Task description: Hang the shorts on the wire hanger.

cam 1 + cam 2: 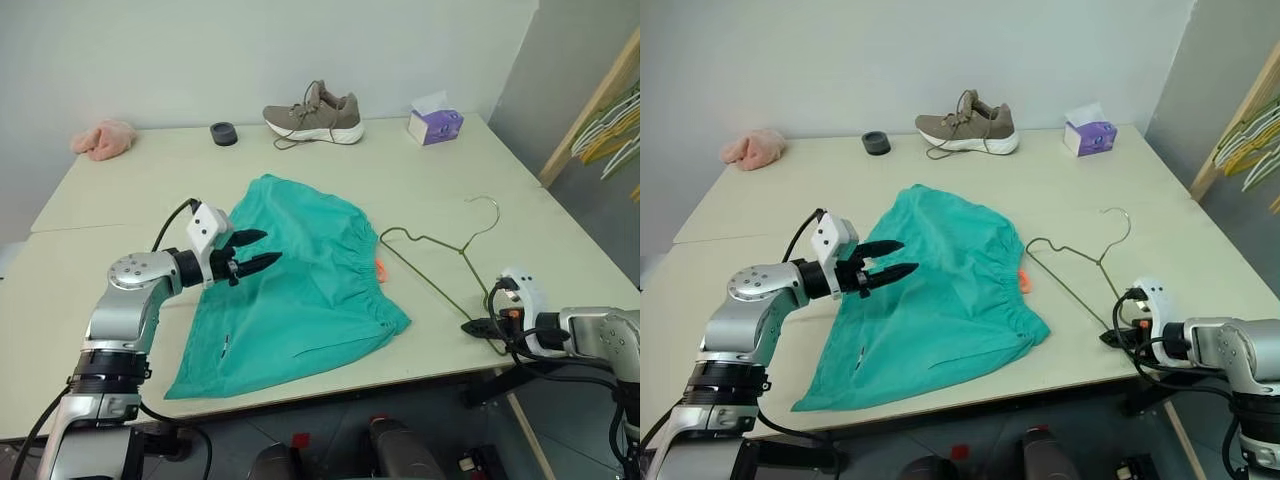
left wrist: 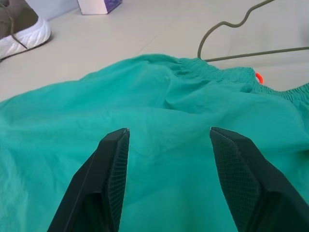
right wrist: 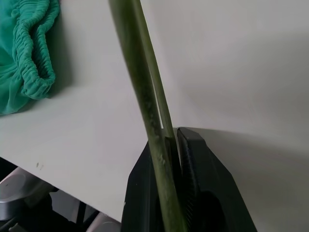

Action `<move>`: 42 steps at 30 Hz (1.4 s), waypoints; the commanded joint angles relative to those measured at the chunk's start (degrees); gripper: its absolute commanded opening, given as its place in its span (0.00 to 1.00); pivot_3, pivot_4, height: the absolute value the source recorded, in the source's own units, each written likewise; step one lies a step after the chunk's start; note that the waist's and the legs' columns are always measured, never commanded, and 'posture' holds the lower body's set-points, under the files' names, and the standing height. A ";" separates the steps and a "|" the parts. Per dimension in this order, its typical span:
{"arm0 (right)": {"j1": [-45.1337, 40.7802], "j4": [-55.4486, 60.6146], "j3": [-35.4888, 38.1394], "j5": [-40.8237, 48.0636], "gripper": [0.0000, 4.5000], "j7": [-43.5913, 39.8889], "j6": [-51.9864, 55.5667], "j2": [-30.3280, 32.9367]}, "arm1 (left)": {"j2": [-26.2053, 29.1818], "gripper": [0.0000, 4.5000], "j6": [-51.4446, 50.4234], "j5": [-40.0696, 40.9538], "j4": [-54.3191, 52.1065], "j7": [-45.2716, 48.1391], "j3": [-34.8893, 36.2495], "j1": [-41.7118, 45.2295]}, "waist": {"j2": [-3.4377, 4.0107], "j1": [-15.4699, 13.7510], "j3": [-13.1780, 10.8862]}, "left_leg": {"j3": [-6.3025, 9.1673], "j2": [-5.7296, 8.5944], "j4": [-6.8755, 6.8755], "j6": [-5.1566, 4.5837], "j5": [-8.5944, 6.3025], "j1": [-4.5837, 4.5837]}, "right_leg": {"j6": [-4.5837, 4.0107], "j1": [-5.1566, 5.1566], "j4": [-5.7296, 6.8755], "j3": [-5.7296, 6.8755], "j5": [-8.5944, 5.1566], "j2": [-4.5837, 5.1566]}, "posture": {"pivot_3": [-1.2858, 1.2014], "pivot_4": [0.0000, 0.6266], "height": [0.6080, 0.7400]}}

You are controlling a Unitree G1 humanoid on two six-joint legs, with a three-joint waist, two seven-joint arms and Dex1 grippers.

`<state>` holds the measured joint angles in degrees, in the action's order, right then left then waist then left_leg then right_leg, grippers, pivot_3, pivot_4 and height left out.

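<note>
Right wrist view: wire hanger point(image 3: 145, 82) between right claw point(image 3: 171, 140) fingers

Matt cloth shorts point(image 1: 300, 290), thin metal wire hanger point(image 1: 440, 270)

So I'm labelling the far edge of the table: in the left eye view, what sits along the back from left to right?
Pink fluffy cloth → small dark round object → grey-brown sneaker → purple tissue box.
</note>
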<state>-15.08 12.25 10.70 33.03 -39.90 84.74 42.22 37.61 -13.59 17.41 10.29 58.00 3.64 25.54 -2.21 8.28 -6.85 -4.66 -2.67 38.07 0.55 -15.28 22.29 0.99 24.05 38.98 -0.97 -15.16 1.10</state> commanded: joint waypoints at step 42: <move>-25.20 -27.10 2.11 6.71 0.00 17.81 7.76 -20.10 | 0.94 0.62 3.26 -1.94 -0.22 -5.39 1.84 0.13 | 0.00 -0.28 0.00 | 0.04 -0.03 -0.04 0.00 0.00 0.13 | -0.19 0.09 -0.01 0.05 0.11 0.01 | 0.46 0.17 1.00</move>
<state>-39.16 -15.02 10.29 38.95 -24.42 92.05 23.28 38.08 -11.65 15.40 11.73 53.07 4.24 25.35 -2.21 8.00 -6.85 -4.61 -2.70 38.02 0.55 -15.28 22.44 0.79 24.16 38.96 -0.92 -15.04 1.12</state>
